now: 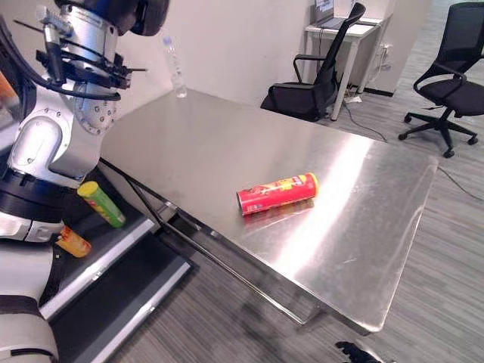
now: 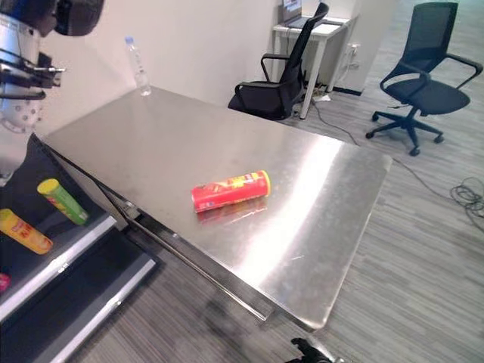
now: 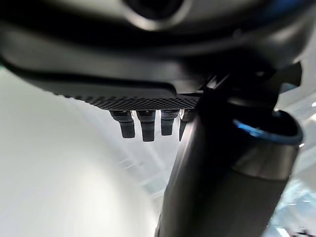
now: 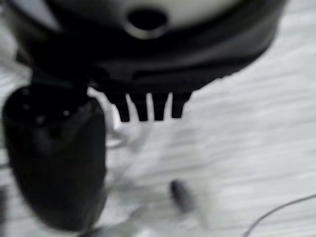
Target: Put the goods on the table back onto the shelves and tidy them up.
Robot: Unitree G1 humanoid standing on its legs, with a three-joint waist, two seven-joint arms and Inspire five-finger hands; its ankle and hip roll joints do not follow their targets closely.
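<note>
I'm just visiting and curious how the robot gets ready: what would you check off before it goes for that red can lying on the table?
1. Red can reachable in the open: ok, it lies on its side on the steel table, nothing touching it.
2. Left hand free: ok, fingers straight, holding nothing.
3. Right hand free: ok, fingers straight, holding nothing, floor beyond it.
4. Other goods left on the table: not ok, a water bottle stands at the far corner.
5. Room on the shelf: ok, I'd judge; a green can and a yellow can lie there with space beside them.
6. Can likely to roll when touched: cannot tell.
</note>
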